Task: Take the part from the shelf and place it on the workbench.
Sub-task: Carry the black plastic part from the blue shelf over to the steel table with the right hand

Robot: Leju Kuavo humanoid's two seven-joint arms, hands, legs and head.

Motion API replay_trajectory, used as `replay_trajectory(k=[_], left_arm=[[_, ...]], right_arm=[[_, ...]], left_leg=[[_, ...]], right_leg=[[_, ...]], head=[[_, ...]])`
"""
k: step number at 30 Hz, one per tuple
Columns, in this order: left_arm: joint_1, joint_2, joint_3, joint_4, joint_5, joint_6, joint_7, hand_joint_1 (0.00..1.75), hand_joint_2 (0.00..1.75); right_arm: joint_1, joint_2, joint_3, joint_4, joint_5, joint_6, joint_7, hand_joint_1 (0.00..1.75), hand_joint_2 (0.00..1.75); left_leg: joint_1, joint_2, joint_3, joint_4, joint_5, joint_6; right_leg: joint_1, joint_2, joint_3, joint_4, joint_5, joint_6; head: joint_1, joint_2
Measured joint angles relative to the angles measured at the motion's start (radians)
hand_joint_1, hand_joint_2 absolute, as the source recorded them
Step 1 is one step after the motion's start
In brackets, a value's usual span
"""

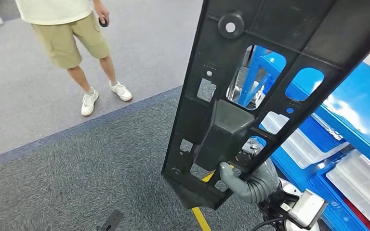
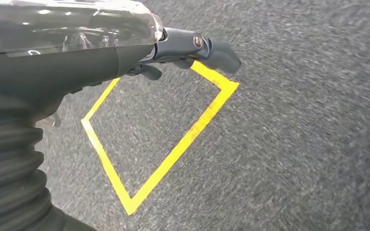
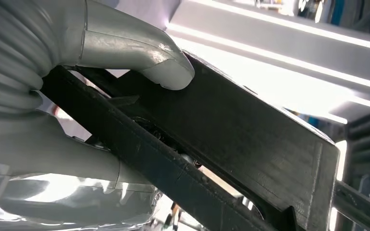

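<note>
No readable text anywhere

We find no words, brands, numbers or labels that we can read on the black part point(image 1: 250, 91), on the blue shelf point(image 1: 356, 110) at the right of the head view, or on the grey carpet point(image 1: 77, 178). The nearest thing to a sign is the plain yellow tape outline point(image 2: 173, 149) on the carpet in the left wrist view, and it carries no lettering.

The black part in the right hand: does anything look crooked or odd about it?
Yes. The black part leans at a slant, and the right hand grips it only near its lower end, so most of it stands unsupported above the grip. No damage shows.
</note>
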Motion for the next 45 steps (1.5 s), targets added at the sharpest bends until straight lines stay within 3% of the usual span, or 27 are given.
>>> replay_trajectory(k=[1, 3, 5, 6, 7, 8, 10, 11, 13, 14, 16, 18, 20, 22, 23, 24, 27, 29, 31, 32, 34, 36, 38, 40, 42, 44, 45], left_arm=[[0.002, 0.0, 0.0, 0.0, 0.0, 0.0, 0.0, 0.0, 1.75], [0.001, 0.0, 0.0, 0.0, 0.0, 0.0, 0.001, 0.0, 1.75], [-0.003, -0.001, 0.0, 0.0, 0.0, 0.0, 0.001, 0.0, 1.75], [-0.003, -0.001, 0.0, 0.0, 0.0, 0.0, 0.002, 0.0, 1.75], [-0.003, -0.001, 0.0, 0.0, 0.0, 0.0, 0.002, 0.0, 1.75], [-0.002, -0.001, 0.0, 0.0, 0.0, 0.0, 0.003, 0.0, 1.75], [-0.001, 0.0, 0.001, 0.0, 0.0, 0.0, 0.005, 0.0, 1.75], [-0.001, 0.0, 0.001, 0.0, 0.0, 0.001, 0.006, 0.0, 1.75], [-0.003, 0.0, 0.001, 0.0, 0.0, 0.001, 0.008, 0.0, 1.75], [-0.002, 0.0, 0.001, 0.0, 0.0, 0.002, 0.008, 0.0, 1.75], [0.002, 0.001, 0.001, 0.0, 0.0, 0.002, 0.003, 0.0, 1.75], [0.005, 0.002, 0.001, 0.0, 0.0, 0.002, -0.003, 0.0, 1.75], [0.003, 0.001, 0.001, 0.0, 0.0, 0.002, -0.006, 0.0, 1.75], [0.002, 0.001, 0.001, 0.0, -0.001, 0.002, -0.007, 0.0, 1.75], [0.003, 0.001, 0.001, 0.0, -0.002, 0.002, -0.007, 0.0, 1.75], [0.004, 0.001, 0.001, 0.0, -0.002, 0.002, -0.006, 0.0, 1.75], [0.003, 0.001, 0.001, 0.0, -0.005, 0.002, -0.007, 0.0, 1.75], [0.0, 0.001, 0.0, 0.0, -0.006, 0.002, -0.008, 0.0, 1.75], [0.001, 0.001, 0.0, 0.0, -0.007, 0.002, -0.009, 0.0, 1.75], [0.003, 0.001, 0.0, 0.0, -0.007, 0.002, -0.009, 0.0, 1.75], [0.002, 0.001, 0.0, 0.0, -0.007, 0.001, -0.01, 0.0, 1.75], [-0.001, 0.001, 0.0, 0.0, -0.006, 0.0, -0.012, 0.0, 1.75], [-0.001, 0.001, 0.0, 0.0, -0.006, 0.0, -0.012, 0.0, 1.75], [0.0, 0.001, 0.0, 0.0, -0.005, 0.0, -0.013, 0.0, 1.75], [0.0, 0.0, 0.0, 0.0, -0.005, 0.0, -0.014, 0.0, 1.75], [0.0, 0.0, 0.0, 0.0, -0.004, 0.0, -0.015, 0.0, 1.75], [0.0, 0.0, 0.0, 0.0, -0.004, 0.0, -0.015, 0.0, 1.75]], right_arm=[[-0.001, 0.0, 0.0, 0.0, 0.0, 0.0, -0.001, 1.68, 1.75], [-0.001, 0.001, 0.0, -0.001, 0.001, 0.0, -0.003, 1.68, 1.75], [0.001, 0.0, -0.002, -0.001, 0.002, 0.0, -0.005, 1.68, 1.75], [0.003, -0.001, -0.003, 0.0, 0.002, 0.0, -0.006, 1.68, 1.75], [0.005, -0.002, -0.004, 0.0, 0.003, 0.0, -0.006, 1.68, 1.75], [0.005, -0.002, -0.005, 0.0, 0.003, 0.0, -0.006, 1.68, 1.75], [0.005, -0.002, -0.005, 0.0, 0.003, 0.0, -0.006, 1.68, 1.75], [0.005, -0.002, -0.005, 0.0, 0.003, 0.0, -0.006, 1.68, 1.75], [0.005, -0.002, -0.005, 0.0, 0.003, 0.0, -0.007, 1.68, 1.75], [0.005, -0.002, -0.005, 0.0, 0.003, 0.001, -0.008, 1.68, 1.75], [0.002, -0.002, -0.005, -0.001, 0.004, 0.002, -0.009, 1.68, 1.75], [-0.001, 0.0, -0.005, -0.001, 0.004, 0.003, -0.009, 1.68, 1.75], [-0.001, 0.002, -0.006, 0.0, 0.004, 0.004, -0.01, 1.68, 1.75], [0.0, 0.002, -0.006, 0.0, 0.004, 0.005, -0.011, 1.68, 1.75], [0.0, 0.002, -0.006, 0.0, 0.004, 0.006, -0.011, 1.68, 1.75], [-0.001, 0.003, -0.006, 0.0, 0.004, 0.007, -0.011, 1.68, 1.75], [-0.002, 0.005, -0.006, 0.0, 0.003, 0.007, -0.011, 1.68, 1.75], [-0.003, 0.006, -0.006, 0.0, 0.002, 0.008, -0.01, 1.68, 1.75], [-0.003, 0.008, -0.006, 0.0, 0.002, 0.007, -0.008, 1.68, 1.75], [-0.004, 0.009, -0.006, 0.0, 0.002, 0.007, -0.007, 1.68, 1.75], [-0.005, 0.011, -0.006, -0.002, 0.0, 0.006, -0.006, 1.68, 1.75], [-0.002, 0.01, -0.008, -0.001, 0.0, 0.006, -0.004, 1.68, 1.75], [0.0, 0.01, -0.01, 0.0, 0.0, 0.006, -0.003, 1.68, 1.75], [0.0, 0.01, -0.01, 0.001, 0.0, 0.006, -0.002, 1.68, 1.75], [-0.001, 0.01, -0.01, 0.001, 0.0, 0.007, -0.002, 1.68, 1.75], [-0.001, 0.01, -0.011, 0.002, 0.0, 0.008, -0.001, 1.68, 1.75], [-0.002, 0.01, -0.011, 0.002, -0.001, 0.009, -0.001, 1.68, 1.75]], left_leg=[[0.003, -0.01, 0.003, -0.007, 0.004, 0.005], [0.01, -0.031, 0.011, -0.023, 0.014, 0.017], [0.013, -0.054, 0.012, -0.029, 0.019, 0.024], [0.013, -0.066, 0.011, -0.028, 0.02, 0.025], [0.013, -0.079, 0.011, -0.027, 0.02, 0.025], [0.013, -0.093, 0.01, -0.025, 0.02, 0.025], [0.015, -0.121, 0.01, -0.017, 0.017, 0.02], [0.016, -0.134, 0.008, -0.011, 0.014, 0.016], [0.017, -0.158, -0.002, 0.003, 0.009, 0.004], [0.017, -0.167, -0.008, 0.006, 0.009, -0.002], [0.022, -0.18, -0.016, 0.006, 0.011, -0.015], [0.02, -0.145, -0.032, 0.038, -0.008, -0.026], [0.02, -0.085, -0.082, 0.146, -0.066, -0.035], [0.025, -0.061, -0.142, 0.27, -0.114, -0.041], [0.026, -0.058, -0.153, 0.292, -0.115, -0.041], [0.026, -0.056, -0.141, 0.271, -0.095, -0.04], [0.016, -0.01, -0.035, 0.071, -0.01, -0.024], [0.005, 0.011, -0.005, 0.008, 0.002, -0.01], [0.002, -0.008, -0.006, 0.001, 0.004, 0.004], [0.004, -0.018, -0.003, -0.006, 0.008, 0.01], [0.01, -0.038, 0.005, -0.021, 0.017, 0.022], [0.011, -0.06, 0.005, -0.023, 0.02, 0.029], [0.011, -0.088, 0.005, -0.02, 0.019, 0.029], [0.013, -0.118, 0.005, -0.013, 0.016, 0.026], [0.015, -0.146, 0.001, 0.001, 0.009, 0.017], [0.017, -0.17, -0.011, 0.013, 0.004, 0.004], [0.019, -0.181, -0.017, 0.015, 0.005, -0.002]], right_leg=[[-0.001, -0.001, 0.003, 0.0, -0.003, 0.005], [-0.003, 0.037, -0.007, 0.033, -0.031, 0.014], [-0.005, 0.091, -0.063, 0.148, -0.092, 0.016], [-0.006, 0.103, -0.097, 0.214, -0.118, 0.017], [-0.006, 0.108, -0.123, 0.26, -0.128, 0.018], [-0.007, 0.11, -0.132, 0.27, -0.117, 0.019], [-0.012, 0.121, -0.094, 0.179, -0.044, 0.02], [-0.016, 0.142, -0.065, 0.114, -0.013, 0.02], [-0.021, 0.181, -0.029, 0.027, 0.015, 0.02], [-0.021, 0.19, -0.027, 0.018, 0.011, 0.018], [-0.019, 0.172, -0.026, 0.013, 0.014, 0.008], [-0.02, 0.148, -0.02, 0.006, 0.016, -0.005], [-0.017, 0.12, -0.016, 0.003, 0.014, -0.014], [-0.011, 0.091, -0.015, 0.003, 0.011, -0.018], [-0.009, 0.078, -0.014, 0.003, 0.01, -0.019], [-0.008, 0.065, -0.012, 0.003, 0.008, -0.019], [-0.004, 0.032, -0.002, 0.003, 0.0, -0.013], [-0.001, 0.015, 0.002, 0.002, -0.004, -0.004], [0.0, 0.0, 0.005, -0.001, -0.006, 0.006], [-0.002, 0.008, 0.007, 0.002, -0.011, 0.011], [-0.005, 0.055, -0.014, 0.054, -0.047, 0.017], [-0.007, 0.1, -0.075, 0.179, -0.108, 0.018], [-0.008, 0.108, -0.128, 0.27, -0.128, 0.021], [-0.011, 0.114, -0.114, 0.219, -0.071, 0.022], [-0.019, 0.155, -0.06, 0.088, -0.004, 0.024], [-0.023, 0.197, -0.035, 0.024, 0.013, 0.023], [-0.022, 0.203, -0.035, 0.022, 0.009, 0.02]], head=[[0.0, 0.0], [0.0, 0.0], [0.0, 0.0], [0.0, 0.0], [0.0, 0.0], [0.0, 0.0], [0.0, 0.0], [0.0, 0.0], [0.0, 0.0], [0.0, 0.0], [0.0, 0.0], [0.0, 0.0], [0.0, 0.0], [0.0, 0.0], [0.0, 0.0], [0.0, 0.0], [0.0, 0.0], [0.0, 0.0], [0.0, 0.0], [0.0, 0.0], [0.0, 0.0], [0.0, 0.0], [0.0, 0.0], [0.0, 0.0], [0.0, 0.0], [0.0, 0.0], [0.0, 0.0]])
